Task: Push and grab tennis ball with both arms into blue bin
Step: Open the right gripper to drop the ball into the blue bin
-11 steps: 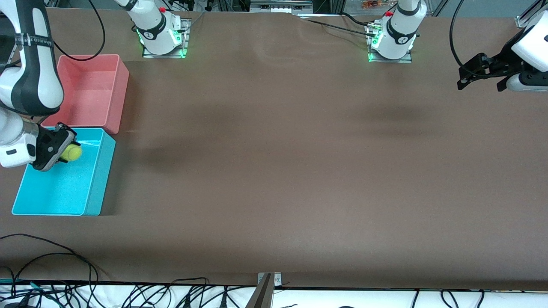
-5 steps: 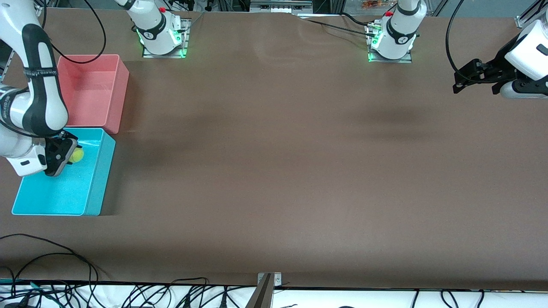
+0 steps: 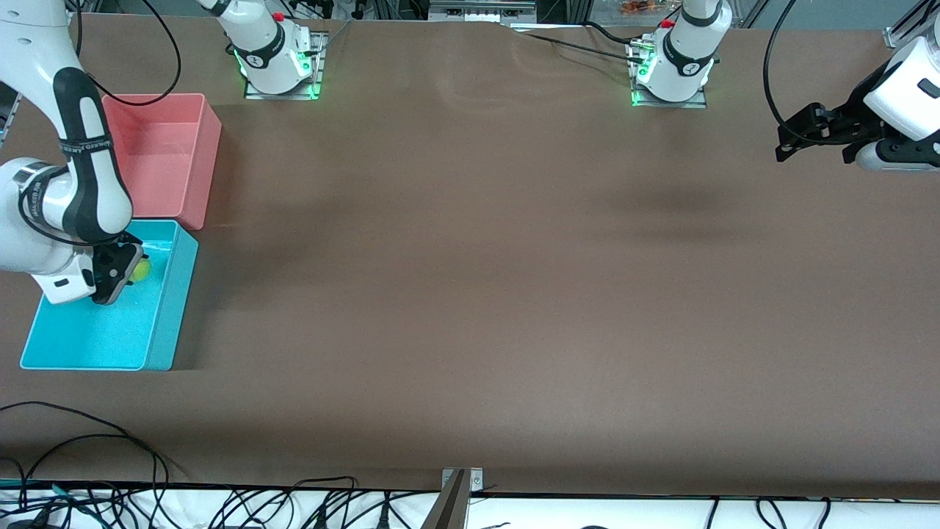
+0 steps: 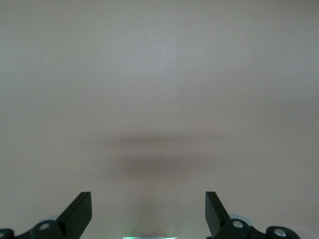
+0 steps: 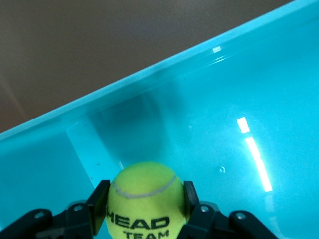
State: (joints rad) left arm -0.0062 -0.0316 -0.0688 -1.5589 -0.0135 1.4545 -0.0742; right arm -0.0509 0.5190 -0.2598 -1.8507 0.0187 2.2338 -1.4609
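Note:
The tennis ball (image 3: 140, 270) is yellow-green with dark "HEAD TEAM" lettering and also shows in the right wrist view (image 5: 145, 199). My right gripper (image 3: 131, 268) is shut on it and holds it low inside the blue bin (image 3: 166, 308), near the end that adjoins the pink bin. In the right wrist view the black fingers (image 5: 97, 199) press both sides of the ball over the bin's cyan floor (image 5: 224, 124). My left gripper (image 3: 797, 132) is open and empty, up over the bare table at the left arm's end; its fingertips (image 4: 79, 209) stand wide apart.
A pink-red bin (image 3: 158, 150) stands touching the blue bin, farther from the front camera. The two arm bases (image 3: 275, 59) sit along the table's edge farthest from the camera. Cables (image 3: 88, 470) lie past the table's nearest edge.
My right gripper has sunk lower into the blue bin with the ball still gripped. My left gripper has shifted slightly toward the table's middle and then held.

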